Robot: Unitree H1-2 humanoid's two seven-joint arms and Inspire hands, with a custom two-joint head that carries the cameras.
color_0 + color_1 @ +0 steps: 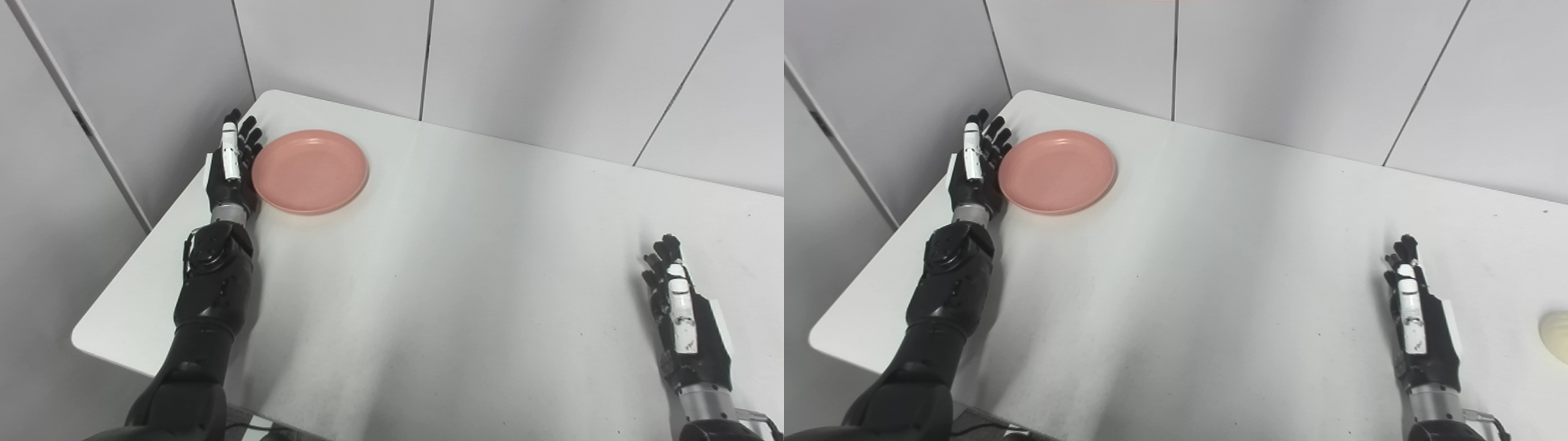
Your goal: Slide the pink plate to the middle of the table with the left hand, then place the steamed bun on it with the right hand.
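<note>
white table (465,257), pink plate (310,171), steamed bun (1556,336)

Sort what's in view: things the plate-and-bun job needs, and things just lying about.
Needed: pink plate, far left; steamed bun, at the right eye view's right edge; left hand beside the plate; right hand, open.

Lying about: nothing; only the table.

Bare lab-like test space, plain white table (465,257), grey panelled walls (520,61) close behind
</note>
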